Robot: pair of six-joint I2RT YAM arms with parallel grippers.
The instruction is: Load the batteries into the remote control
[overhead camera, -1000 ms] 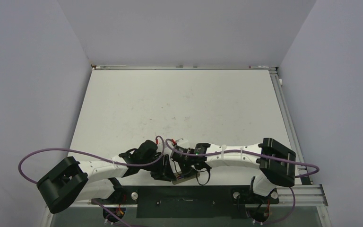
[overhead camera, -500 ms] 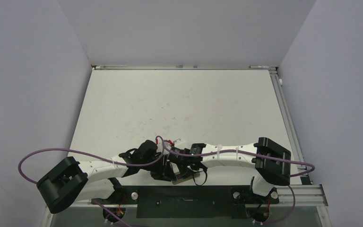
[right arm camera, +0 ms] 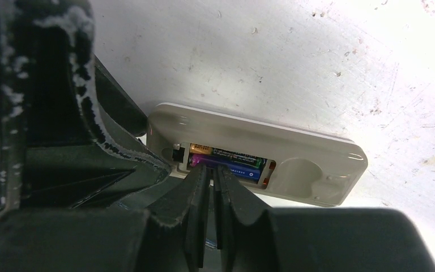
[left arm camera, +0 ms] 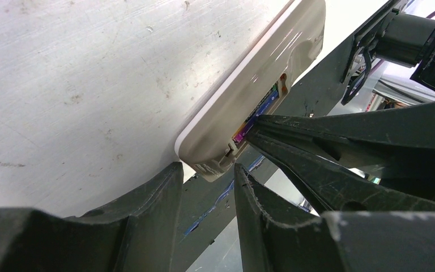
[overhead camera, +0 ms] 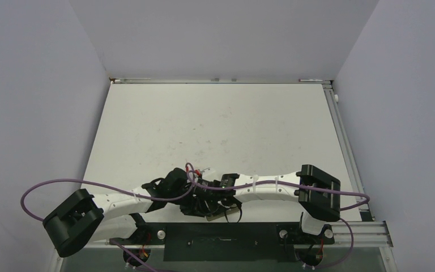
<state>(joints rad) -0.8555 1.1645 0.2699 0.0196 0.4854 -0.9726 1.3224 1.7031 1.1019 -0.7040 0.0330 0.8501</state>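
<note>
I'm looking down on a white worktop [overhead camera: 215, 124], scuffed and speckled with dark marks. Plain pale lilac-grey walls [overhead camera: 221, 39] box it in, and an aluminium rail [overhead camera: 344, 141] runs along its right edge. At the near edge, between the arms, is the remote control [right arm camera: 249, 136], a slim beige plastic slab with rounded corners. My left end effector [left arm camera: 207, 171], partly closed, clamps one end of it between ridged black fingers. In the open recess a gold-ended battery [right arm camera: 226, 152] lies beside a glossy purple-blue battery [right arm camera: 243, 169]. My right end effector [right arm camera: 209, 170] is closed and empty, tips against the purple-blue battery.
</note>
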